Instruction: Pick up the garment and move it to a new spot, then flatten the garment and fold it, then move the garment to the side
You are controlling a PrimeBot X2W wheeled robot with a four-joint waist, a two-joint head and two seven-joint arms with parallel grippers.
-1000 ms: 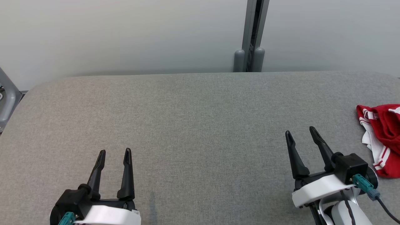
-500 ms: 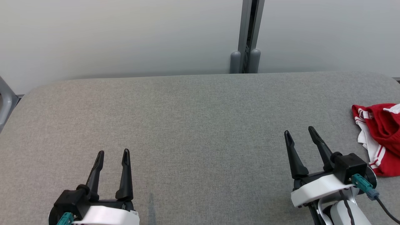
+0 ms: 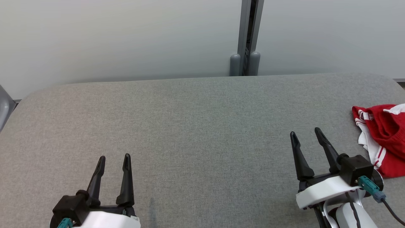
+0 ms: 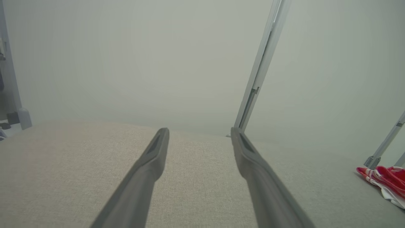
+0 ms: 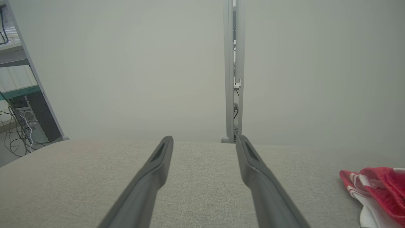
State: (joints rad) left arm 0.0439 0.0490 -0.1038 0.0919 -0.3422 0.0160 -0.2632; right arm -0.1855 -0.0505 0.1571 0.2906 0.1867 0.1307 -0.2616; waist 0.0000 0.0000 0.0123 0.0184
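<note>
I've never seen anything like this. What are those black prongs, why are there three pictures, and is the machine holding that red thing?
The black prongs are the fingers of a robot's two grippers, which serve as its hands. The wide picture comes from a camera on the robot's head, looking down at a grey fabric-covered table. There the left gripper sits at the lower left and the right gripper at the lower right. The other two pictures come from a camera on each wrist, looking along that gripper's own two fingers. A crumpled red and white garment lies on the table at the far right, near the right gripper but not between its fingers. Both grippers are open and hold nothing. Behind the table is a pale wall with a grey post.
</note>
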